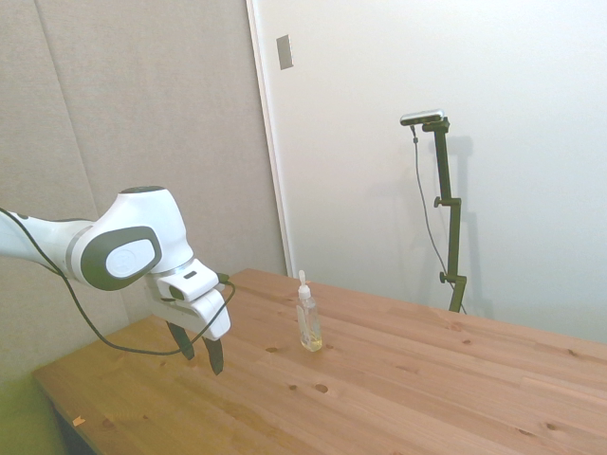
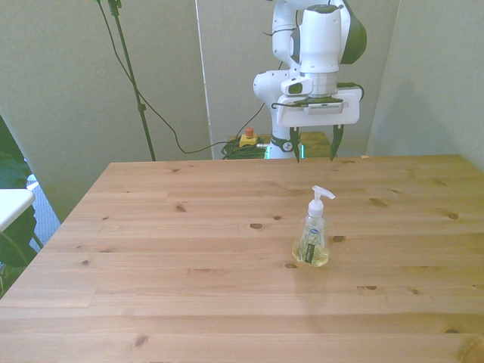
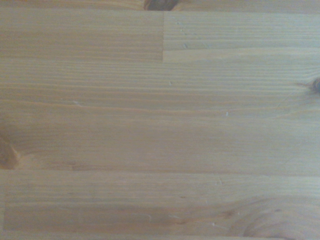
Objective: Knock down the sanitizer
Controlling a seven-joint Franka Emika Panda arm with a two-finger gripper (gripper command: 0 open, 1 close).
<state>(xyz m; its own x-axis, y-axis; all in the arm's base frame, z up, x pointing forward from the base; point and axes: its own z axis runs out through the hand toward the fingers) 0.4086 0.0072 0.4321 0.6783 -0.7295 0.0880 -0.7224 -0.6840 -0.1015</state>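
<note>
1. Front view: the sanitizer (image 2: pixel 312 231) stands upright on the table (image 2: pixel 151 249), a little toward the front view's right of centre, with its white pump top pointing to the front view's right and yellowish liquid pooled at its base. Nothing touches it.

2. The gripper (image 2: pixel 313 145) hangs over the table's far edge, well apart from the bottle and roughly in line with it. Its two dark fingers (image 2: pixel 293 142) point down and stand spread, with nothing between them.

3. In the side view the gripper (image 1: pixel 200 349) sits low over the table (image 1: pixel 427 398), its fingertips clear of the wood, and the sanitizer (image 1: pixel 307 316) stands off to its right with a clear gap of bare board between.

4. The wrist view shows only wood grain of the table (image 3: pixel 160 120); the bottle is not in it, so it gives no help in aiming.

5. The knock has not begun; the arm has yet to close the gap.

6. Risks, as I judge them:
   - A low strike near the heavy, liquid-filled base could slide the bottle along the wood without tipping it.
   - With the fingers spread, the slim neck could slip between them, so the push lands late or not at all.
   - Travelling too low, the fingertips could scrape the table.
   - A hard hit could send the light bottle rolling toward an edge.
</note>
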